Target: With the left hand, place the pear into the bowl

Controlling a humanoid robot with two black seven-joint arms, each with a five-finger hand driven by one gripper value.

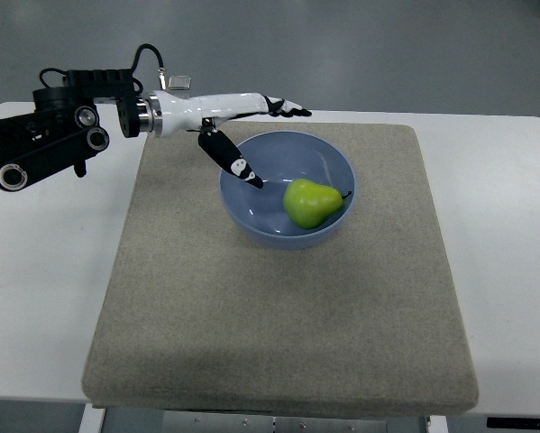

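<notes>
Left hand [251,126] released, fingers extended, thumb angled down over the bowl [288,188] rim; arm cut off at frame edge. Pear [313,202] lies inside the bowl, just beyond the thumb tip, untouched.

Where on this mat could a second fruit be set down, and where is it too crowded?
Bare mat lies in front of the bowl, a wide patch down to the near edge. Strips to the bowl's right and left are free too. The far left corner is crowded: the left hand hangs open over the bowl's rim, thumb inside. The bowl holds the pear.
</notes>
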